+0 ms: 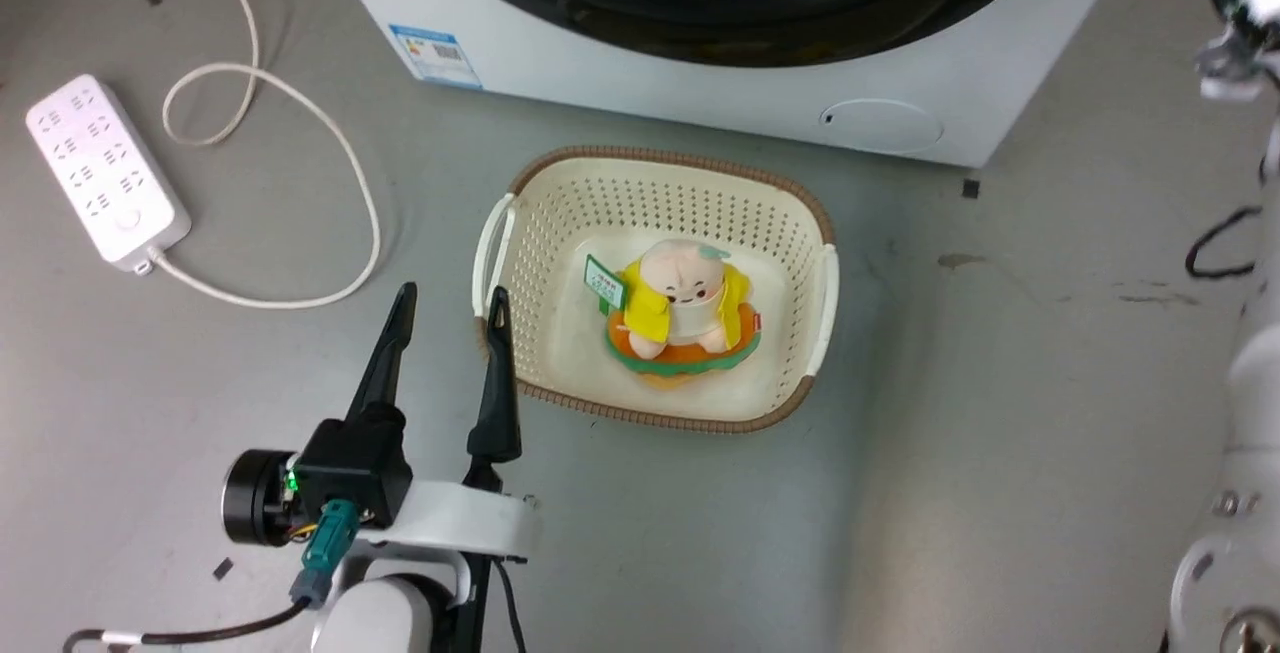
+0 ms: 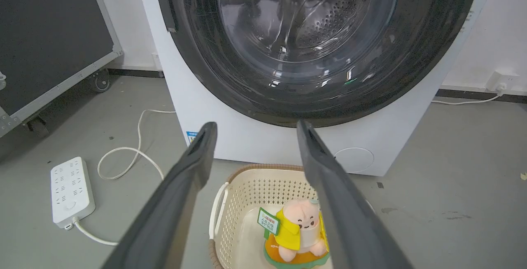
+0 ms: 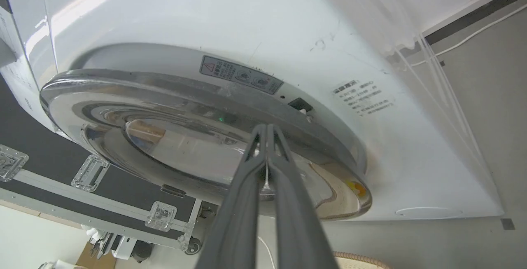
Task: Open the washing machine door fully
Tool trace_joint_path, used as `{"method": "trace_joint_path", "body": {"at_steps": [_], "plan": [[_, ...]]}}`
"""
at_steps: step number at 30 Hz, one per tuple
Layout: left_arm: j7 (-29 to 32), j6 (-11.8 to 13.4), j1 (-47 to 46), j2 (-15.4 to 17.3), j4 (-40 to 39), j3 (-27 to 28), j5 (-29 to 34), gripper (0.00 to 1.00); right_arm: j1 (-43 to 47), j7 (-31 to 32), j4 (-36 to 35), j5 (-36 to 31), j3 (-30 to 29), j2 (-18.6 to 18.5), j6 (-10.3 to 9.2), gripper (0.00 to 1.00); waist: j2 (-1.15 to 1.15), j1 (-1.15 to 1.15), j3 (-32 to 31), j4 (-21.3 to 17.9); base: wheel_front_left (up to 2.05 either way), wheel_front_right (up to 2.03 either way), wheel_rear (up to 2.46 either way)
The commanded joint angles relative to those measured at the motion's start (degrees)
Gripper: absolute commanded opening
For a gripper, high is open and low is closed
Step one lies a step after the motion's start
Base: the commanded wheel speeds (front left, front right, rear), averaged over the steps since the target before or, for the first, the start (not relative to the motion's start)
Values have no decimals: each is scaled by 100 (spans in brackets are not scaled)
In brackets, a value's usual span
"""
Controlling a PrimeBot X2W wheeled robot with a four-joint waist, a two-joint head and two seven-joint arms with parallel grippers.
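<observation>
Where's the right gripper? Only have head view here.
Observer: Right wrist view has the right gripper shut, fingertips up at the rim of the washing machine door.
Operator: What's behind the glass?
Observer: Left wrist view looks straight through it: perforated steel drum.
Operator: Latch visible?
Observer: Looks like it. Small black latch on the grey band behind the rim, just right of the fingertips in the right wrist view.

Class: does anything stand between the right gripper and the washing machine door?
Nothing visible does. In the right wrist view the shut right gripper points straight at the rim of the washing machine door, with no object between them.
</observation>
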Motion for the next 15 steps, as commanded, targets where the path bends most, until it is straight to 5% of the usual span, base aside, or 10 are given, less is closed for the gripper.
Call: {"method": "trace_joint_path", "body": {"at_steps": [1,15], "plan": [[-64,57,-133,5,-30,-50,-47,100,-330,130,245,97,-134,-40,-1,0,0,-1,97,87,0,0,0],[-244,252,-327,5,-106,-367,-215,100,-2325,1006,2597,155,-1235,-665,-2,0,0,-1,592,496,0,0,0]]}}
